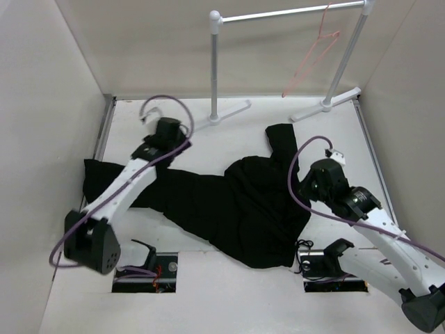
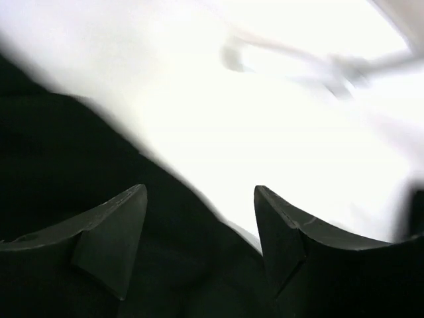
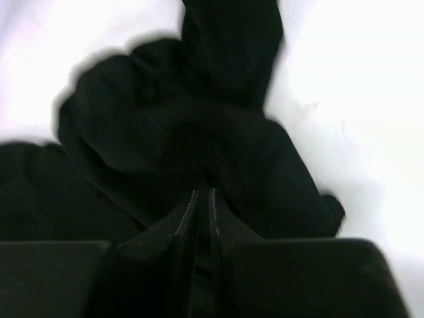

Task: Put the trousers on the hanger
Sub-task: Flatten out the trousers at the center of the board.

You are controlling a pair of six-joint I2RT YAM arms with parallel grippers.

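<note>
- The trousers (image 1: pixel 229 202) lie flat on the table, one leg stretched left under the left arm, the other kinked up towards the rail, and the seat bunched in a thick heap in the middle. None of the cloth is off the table yet.
- They are matte black, soft and limp, with rounded folds, so they will likely sag and slide when lifted rather than hold their shape.
- The hanger (image 1: pixel 313 61) is a thin pink-red wire triangle. It hangs by its small hook from the bar at the far right, well apart from the trousers and untouched.
- The right gripper (image 3: pixel 204 205) is above the bunched cloth with its jaws almost together. Only a thin dark slit shows between them, which may be just the cloth beyond rather than a pinched fold.
- The left gripper (image 2: pixel 199 225) is above the edge of the left leg, jaws apart with nothing between them.
- The rail (image 1: pixel 285 12) is a smooth tube stand in white and silver, set at the far edge to carry the hanger.
- The table (image 1: pixel 208 292) is plain, smooth and white.
</note>
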